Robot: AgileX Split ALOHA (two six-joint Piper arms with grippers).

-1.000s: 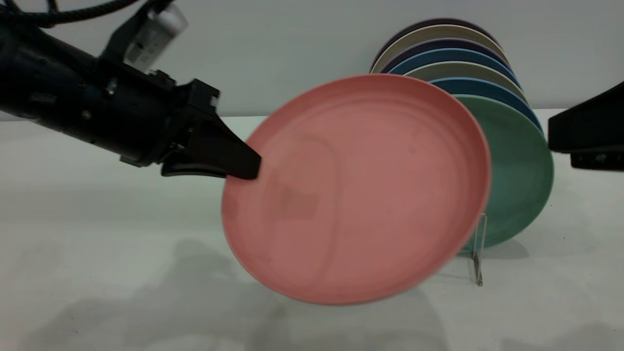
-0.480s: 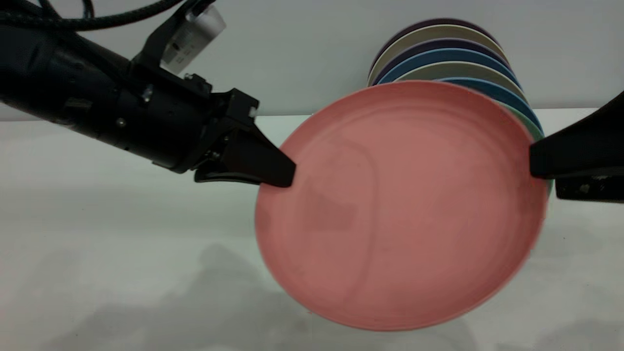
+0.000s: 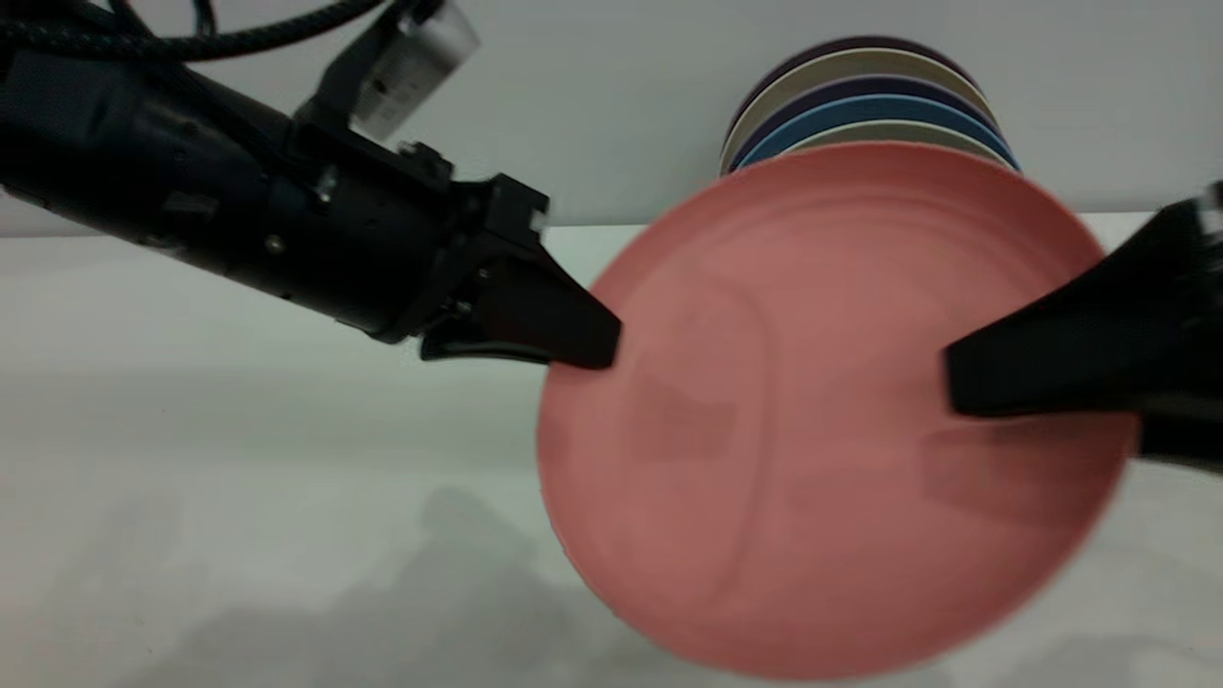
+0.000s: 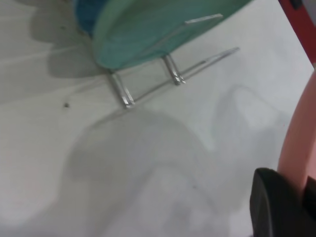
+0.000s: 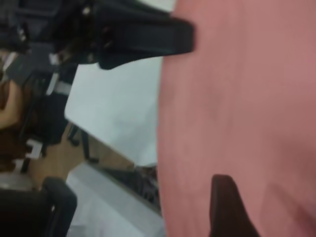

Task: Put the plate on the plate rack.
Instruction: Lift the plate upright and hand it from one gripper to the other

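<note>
Exterior view shows the left arm reaching in from the upper left, sloping down toward the middle, its gripper (image 3: 583, 349) clamped on the left edge of the plate (image 3: 822, 411). One dark finger lies over the plate's face and the rim sits pinched between the fingers (image 4: 276, 210) – the left wrist view shows the pink edge running into the black finger there. The plate hangs off the worktop (image 3: 239, 459), nearly upright and facing the camera, its shadow spread on the surface below.

From the right edge the right arm comes in roughly level, and the right gripper (image 3: 965, 387) has its fingers astride the plate's right rim: one dark finger (image 3: 1041, 368) lies across the front face, but whether they are pressed tight on the plate or merely around it, I cannot tell (the right wrist view shows only one finger (image 5: 227, 207) against the pink surface).

Behind the plate stands a row of other plates (image 3: 860, 100) – purple, beige and blue rims show above it. The left wrist view shows a teal-green plate (image 4: 158, 27) standing in the plate rack (image 4: 170, 74), whose thin silver wire feet rest on the worktop, well apart from the held plate's edge.
</note>
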